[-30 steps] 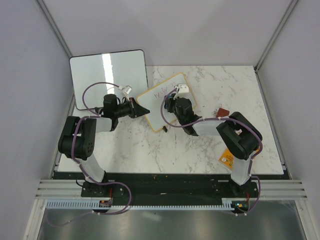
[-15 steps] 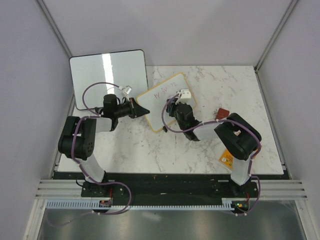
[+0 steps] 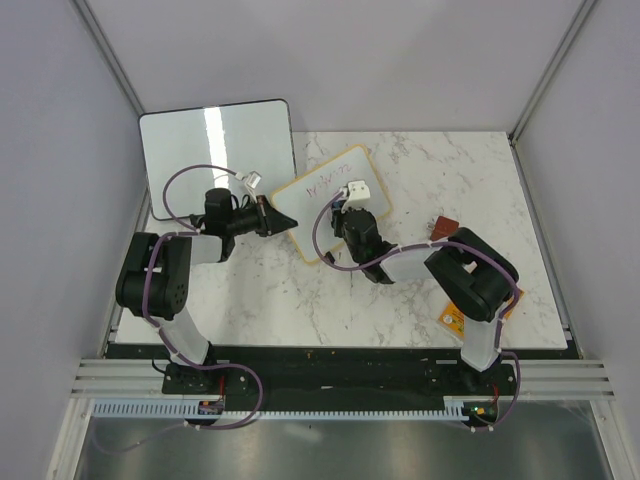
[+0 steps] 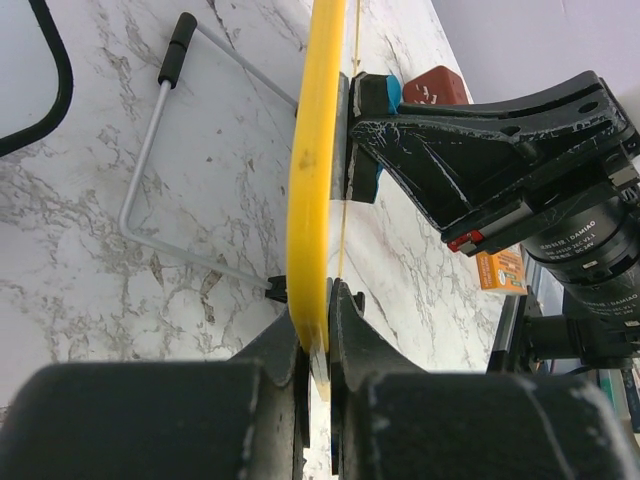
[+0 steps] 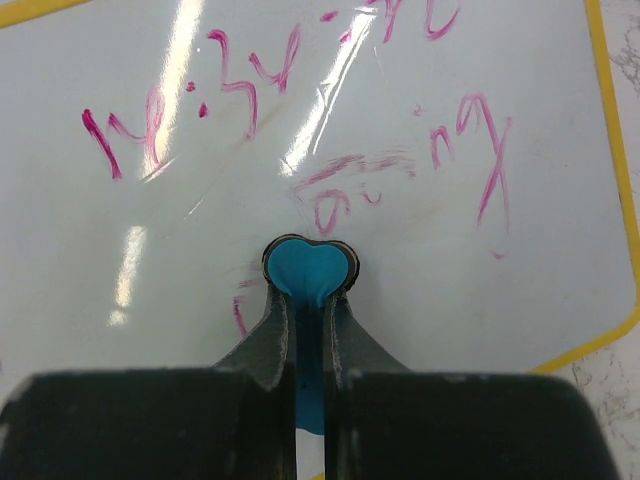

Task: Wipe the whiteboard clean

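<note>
My right gripper is pinched tight on a blue eraser; the eraser presses on the whiteboard; my left gripper is clamped on its yellow frame, holding it tilted up on the table; pink writing shows on its face; a bigger board lies behind.

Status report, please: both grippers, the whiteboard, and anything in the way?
Left gripper shut on whiteboard frame. Right gripper shut on blue eraser, pressed to the board. Pink writing mostly there, some smeared. Wire stand behind board, not obstructing.
</note>
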Available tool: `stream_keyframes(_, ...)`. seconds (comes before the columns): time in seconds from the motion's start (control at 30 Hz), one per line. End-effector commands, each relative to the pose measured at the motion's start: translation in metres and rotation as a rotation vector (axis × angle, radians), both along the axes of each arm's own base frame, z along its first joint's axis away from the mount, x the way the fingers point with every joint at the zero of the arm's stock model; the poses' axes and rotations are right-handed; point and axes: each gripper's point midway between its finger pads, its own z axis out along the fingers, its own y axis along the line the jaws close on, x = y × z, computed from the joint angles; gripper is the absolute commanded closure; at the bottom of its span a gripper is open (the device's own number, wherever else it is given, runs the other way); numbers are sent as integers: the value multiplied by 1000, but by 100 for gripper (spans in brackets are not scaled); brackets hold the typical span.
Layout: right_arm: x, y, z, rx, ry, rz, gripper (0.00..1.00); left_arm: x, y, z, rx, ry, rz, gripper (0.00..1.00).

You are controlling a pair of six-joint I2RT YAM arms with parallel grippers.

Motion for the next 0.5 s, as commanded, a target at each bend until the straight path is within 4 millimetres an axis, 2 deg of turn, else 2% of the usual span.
stream_keyframes(0.0, -68, 26, -118, -254, 342, 323, 100, -19, -18, 5, 11, -106, -155, 98)
stream_keyframes(0.3, -99, 46, -129, -250, 369, 521, 100, -18, -18, 5, 10, -104, -160, 98)
stream_keyframes(0.47, -103, 47, -131, -256, 382, 544, 100, -18, -18, 5, 10, -102, -161, 98)
